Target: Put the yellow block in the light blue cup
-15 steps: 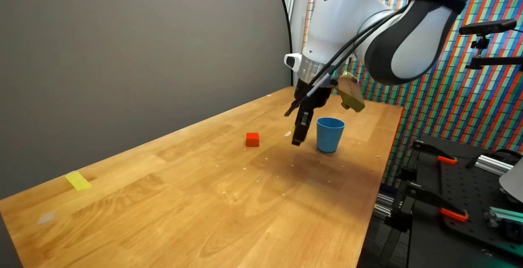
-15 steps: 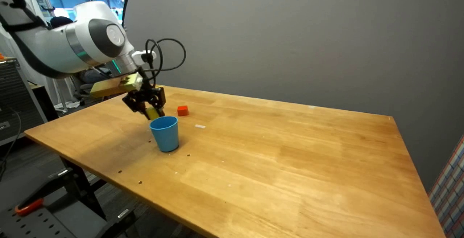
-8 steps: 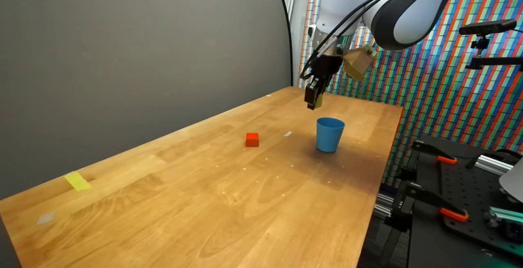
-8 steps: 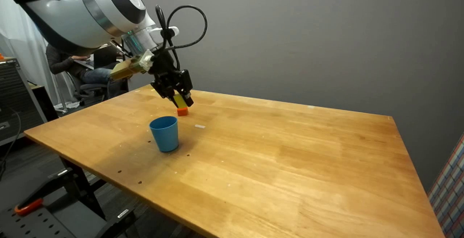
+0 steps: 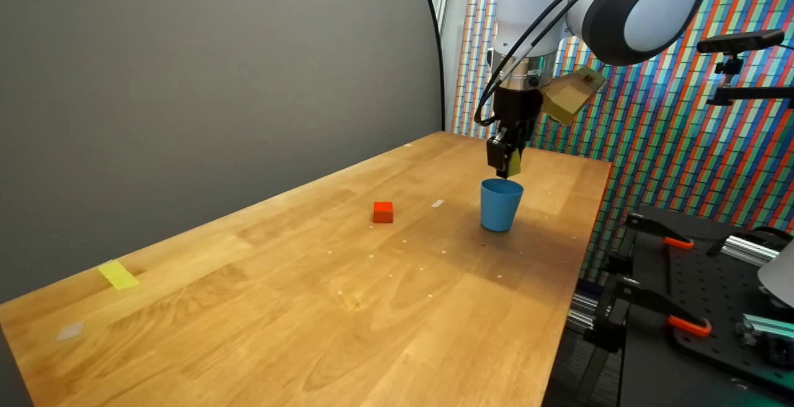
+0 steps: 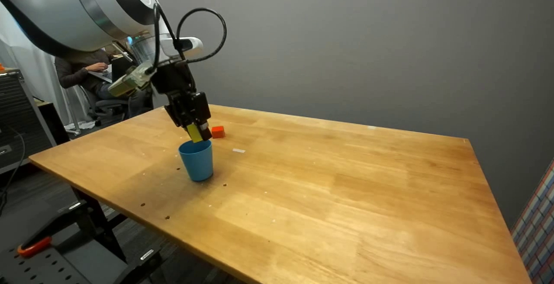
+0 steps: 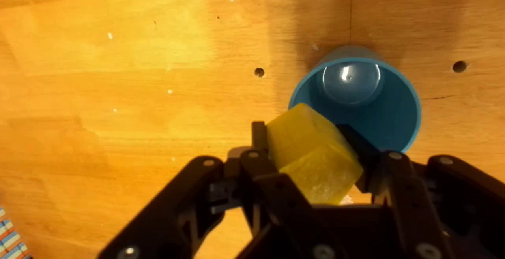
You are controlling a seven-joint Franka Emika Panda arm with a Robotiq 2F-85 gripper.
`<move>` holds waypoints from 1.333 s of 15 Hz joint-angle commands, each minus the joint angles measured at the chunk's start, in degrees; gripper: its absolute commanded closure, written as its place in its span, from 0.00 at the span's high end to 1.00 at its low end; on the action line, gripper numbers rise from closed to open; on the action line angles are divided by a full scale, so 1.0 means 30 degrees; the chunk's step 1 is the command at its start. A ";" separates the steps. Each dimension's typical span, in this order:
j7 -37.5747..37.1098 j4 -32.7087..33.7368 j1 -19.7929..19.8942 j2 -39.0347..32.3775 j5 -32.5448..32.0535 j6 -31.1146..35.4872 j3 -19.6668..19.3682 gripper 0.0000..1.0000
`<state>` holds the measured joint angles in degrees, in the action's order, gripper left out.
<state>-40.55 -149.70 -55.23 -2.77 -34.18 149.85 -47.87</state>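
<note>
A: Container?
B: One light blue cup (image 5: 501, 210), round, slightly tapered, upright on the counter (image 5: 347, 339).
A: Contents?
B: By the wrist view, a round inner floor with a bright glint and part of the inner wall; the remainder lies hidden behind the gripper (image 7: 308, 139) and the yellow block (image 6: 194, 133).
A: Position of the yellow block?
B: Held in the air, just above the cup's mouth in both exterior views. Contact with the rim: cannot tell.
A: State of the gripper?
B: Black, pointing downward, clamped on the yellow block from two sides.
A: Further items?
B: One red block (image 5: 383, 212), resting on the counter, apart from the cup. One flat yellow piece (image 5: 118, 275), lying near the counter's edge in an exterior view.
</note>
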 commanded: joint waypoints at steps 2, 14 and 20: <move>-0.0151 -0.0547 -0.0188 0.1969 0.0576 -0.0918 0.0138 0.24; 0.2099 -0.1182 1.4460 0.2504 0.3422 -0.0256 1.5067 1.00; 0.7956 -0.2631 1.5275 0.6474 0.7587 -0.1267 1.6656 1.00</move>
<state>-25.46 -153.73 -10.87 7.41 -17.68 148.41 0.00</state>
